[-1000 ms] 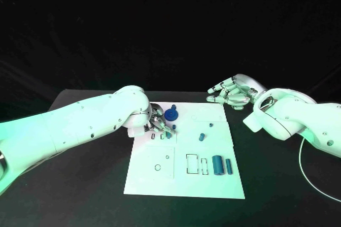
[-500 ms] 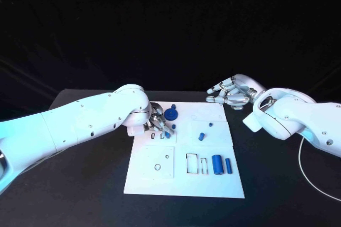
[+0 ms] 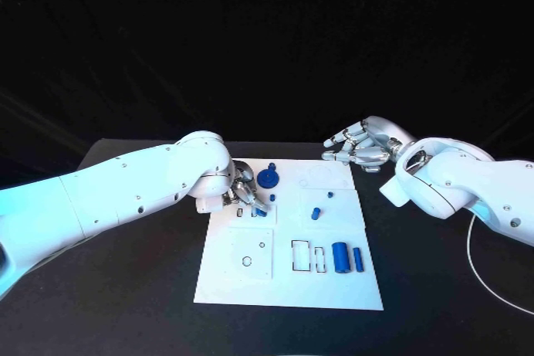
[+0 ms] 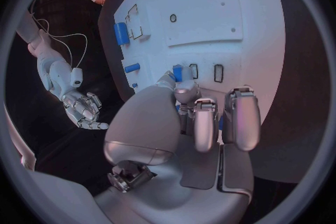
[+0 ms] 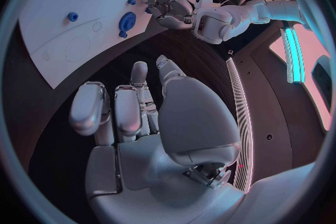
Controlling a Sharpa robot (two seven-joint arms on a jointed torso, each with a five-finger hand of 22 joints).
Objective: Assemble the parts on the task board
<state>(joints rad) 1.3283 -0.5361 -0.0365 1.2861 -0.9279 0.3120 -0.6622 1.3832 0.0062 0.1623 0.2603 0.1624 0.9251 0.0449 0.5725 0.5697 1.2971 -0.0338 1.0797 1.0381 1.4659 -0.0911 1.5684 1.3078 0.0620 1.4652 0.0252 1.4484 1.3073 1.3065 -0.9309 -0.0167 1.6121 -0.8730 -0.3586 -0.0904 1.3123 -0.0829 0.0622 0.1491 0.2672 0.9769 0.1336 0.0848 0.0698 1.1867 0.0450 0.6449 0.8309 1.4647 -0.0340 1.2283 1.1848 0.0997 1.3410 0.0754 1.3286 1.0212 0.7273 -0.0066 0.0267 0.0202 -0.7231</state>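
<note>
- The left robot hand [image 3: 247,192] sits at the white board's [image 3: 334,283] left edge near the far end, fingers curled down over the board. Its fingertips [image 4: 183,89] pinch a small blue piece [image 4: 178,72] right beside two small rectangular slots [image 4: 218,73] in the board.
- Just past that hand, a blue gear-shaped part [image 3: 268,178] stands on the board, with a tiny blue piece [image 3: 272,197] close by on its near side.
- The board lies lengthwise on the black surface [image 3: 133,294], running from the far end toward the robot. In its near left part is a square panel with two round holes [image 3: 246,261].
- Around the middle of the board lie a small blue peg [image 3: 316,214] and, a little farther back, a small blue dot-like piece [image 3: 330,194], apart from each other.
- Toward the near right of the board are rectangular outlines [image 3: 302,256], and just beside them two blue cylinders: a thicker one [image 3: 340,258] and a thinner one [image 3: 357,258], lying side by side lengthwise.
- The right robot hand [image 3: 358,146] hovers off the board's far right corner, above the dark surface. It holds nothing; its fingers [image 5: 131,106] are loosely bent and a little apart, not touching any part.
</note>
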